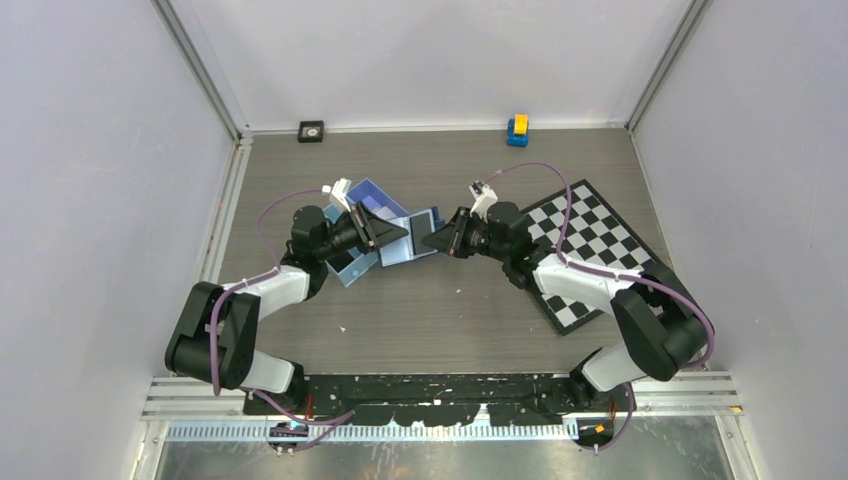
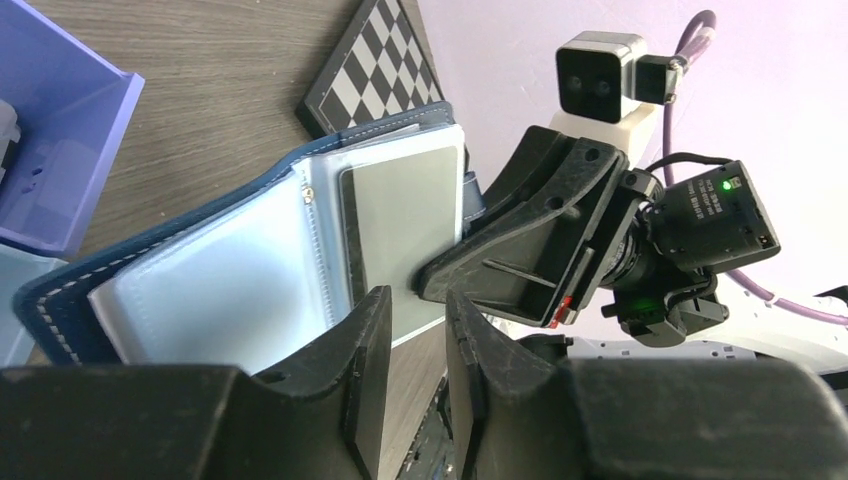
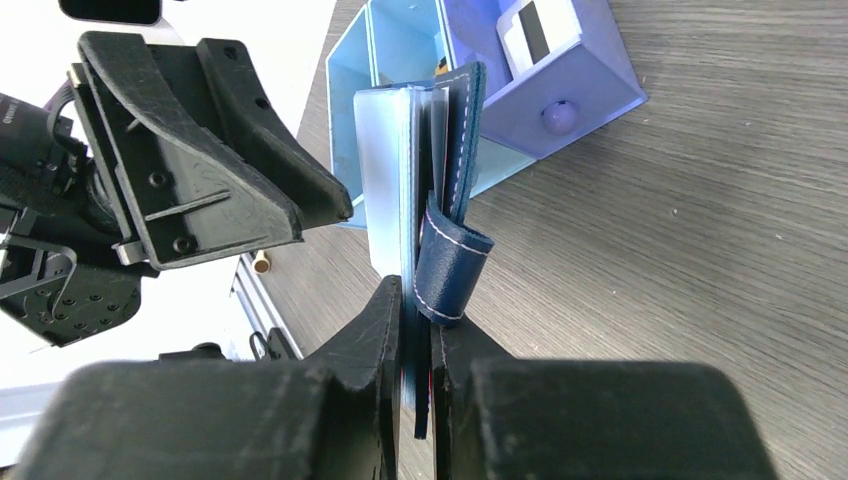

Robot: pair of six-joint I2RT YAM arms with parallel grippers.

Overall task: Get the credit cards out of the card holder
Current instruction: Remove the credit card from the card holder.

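Note:
The navy card holder (image 1: 412, 243) is held open above the table between my two grippers. In the left wrist view its light-blue sleeves (image 2: 200, 290) fan out, and a grey credit card (image 2: 405, 215) sits in a clear sleeve. My right gripper (image 3: 415, 290) is shut on the holder's edge (image 3: 385, 150), beside its navy strap loop (image 3: 452, 265). It also shows in the top view (image 1: 434, 240) and the left wrist view (image 2: 432, 280). My left gripper (image 2: 415, 300) is narrowly open and empty, just short of the card's near edge. It also shows in the top view (image 1: 392, 232).
A light-blue divided box and a purple box stand under and behind the left gripper, and a white object (image 3: 535, 30) lies in the purple one. A chessboard (image 1: 590, 250) lies at the right. A small blue-and-yellow toy (image 1: 517, 130) and a black square (image 1: 312, 131) sit by the back wall.

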